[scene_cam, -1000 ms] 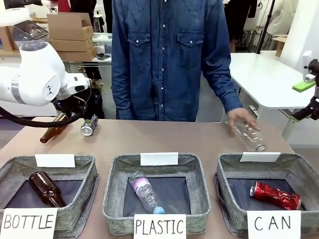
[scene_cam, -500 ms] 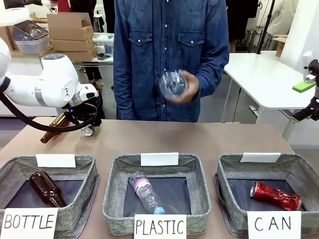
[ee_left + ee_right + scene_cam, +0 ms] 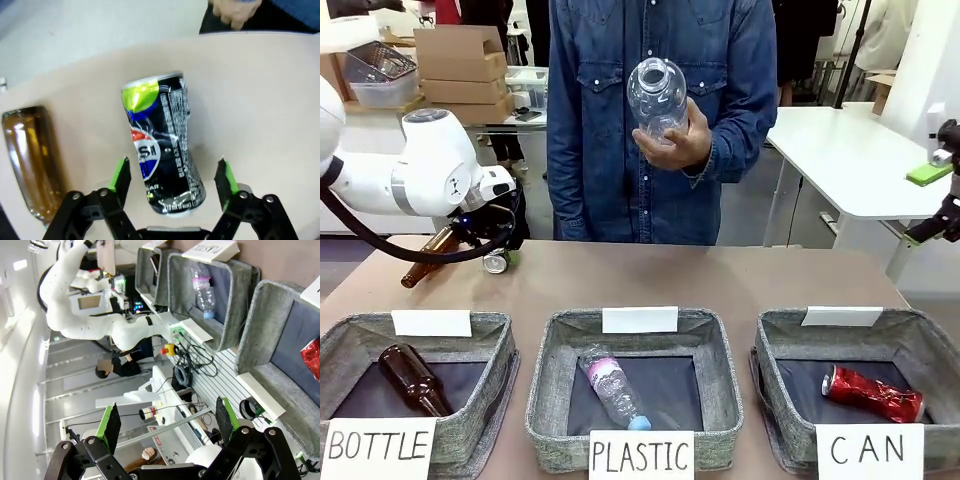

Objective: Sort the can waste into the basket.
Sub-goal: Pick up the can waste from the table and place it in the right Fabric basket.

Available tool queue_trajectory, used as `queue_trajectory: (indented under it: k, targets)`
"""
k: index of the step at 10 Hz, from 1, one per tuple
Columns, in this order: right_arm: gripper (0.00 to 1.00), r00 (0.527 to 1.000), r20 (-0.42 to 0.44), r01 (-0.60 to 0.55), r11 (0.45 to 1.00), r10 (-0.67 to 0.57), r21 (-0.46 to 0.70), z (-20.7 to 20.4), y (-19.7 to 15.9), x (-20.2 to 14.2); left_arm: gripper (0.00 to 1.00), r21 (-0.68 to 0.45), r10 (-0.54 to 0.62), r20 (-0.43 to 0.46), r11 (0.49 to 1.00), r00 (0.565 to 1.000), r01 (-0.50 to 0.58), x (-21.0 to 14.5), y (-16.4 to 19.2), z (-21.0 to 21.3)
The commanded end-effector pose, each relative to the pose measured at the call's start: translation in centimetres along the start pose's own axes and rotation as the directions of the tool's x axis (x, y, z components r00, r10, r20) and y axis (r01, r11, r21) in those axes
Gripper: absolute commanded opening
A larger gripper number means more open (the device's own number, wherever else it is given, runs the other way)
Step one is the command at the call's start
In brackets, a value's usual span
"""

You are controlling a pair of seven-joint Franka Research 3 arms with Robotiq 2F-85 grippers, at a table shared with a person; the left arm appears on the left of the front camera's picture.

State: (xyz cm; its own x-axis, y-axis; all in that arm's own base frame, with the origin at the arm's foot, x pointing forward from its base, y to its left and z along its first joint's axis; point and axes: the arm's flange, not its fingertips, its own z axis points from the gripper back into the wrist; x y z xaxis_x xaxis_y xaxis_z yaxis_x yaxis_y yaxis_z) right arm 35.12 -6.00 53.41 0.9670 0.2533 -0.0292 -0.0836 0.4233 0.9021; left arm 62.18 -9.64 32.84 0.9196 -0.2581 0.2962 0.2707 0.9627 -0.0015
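Black can (image 3: 165, 150) lies on its side, far left, long axis near-to-far. Left gripper (image 3: 172, 167) straddles it, unclamped; right gripper (image 3: 166, 405) released.

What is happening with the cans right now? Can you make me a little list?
can one: the black can lies on the table between the open jaws of the left gripper, not squeezed
can two: the red can lies in the CAN basket
other arm: the right gripper is open and empty
person: a hand holds up a clear bottle
next to can one: a brown bottle, lying down
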Motion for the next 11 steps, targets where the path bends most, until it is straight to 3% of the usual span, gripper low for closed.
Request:
queue_trajectory:
  k: [1, 3, 4, 6, 9, 11]
  targets:
    - [1.0, 1.0, -0.008, -0.017, 1.0, 0.017, -0.005, 0.1, 0.0, -0.3, 0.0, 0.022, 0.026, 0.061, 0.999, 0.998, -0.027, -0.5, -0.3, -0.1]
    - [1.0, 1.0, -0.008, -0.017, 1.0, 0.017, -0.005, 0.1, 0.0, -0.3, 0.0, 0.04, 0.029, 0.048, 0.999, 0.998, -0.031, -0.5, -0.3, -0.7]
    - [1.0, 1.0, -0.008, -0.017, 1.0, 0.017, -0.005, 0.1, 0.0, -0.3, 0.15, 0.043, 0.032, 0.037, 0.998, 0.999, -0.034, -0.7, -0.4, -0.9]
    - [1.0, 1.0, -0.008, -0.017, 1.0, 0.017, -0.005, 0.1, 0.0, -0.3, 0.0, 0.046, 0.033, 0.027, 0.998, 0.999, -0.034, -0.8, -0.3, -1.0]
    - [1.0, 1.0, -0.008, -0.017, 1.0, 0.017, -0.005, 0.1, 0.0, -0.3, 0.0, 0.042, 0.044, 0.029, 0.998, 0.999, -0.045, -1.1, -0.2, -0.7]
    - [1.0, 1.0, -0.008, -0.017, 1.0, 0.017, -0.005, 0.1, 0.0, -0.3, 0.0, -0.007, 0.017, 0.027, 1.0, 0.999, -0.017, -1.9, -0.2, 2.4]
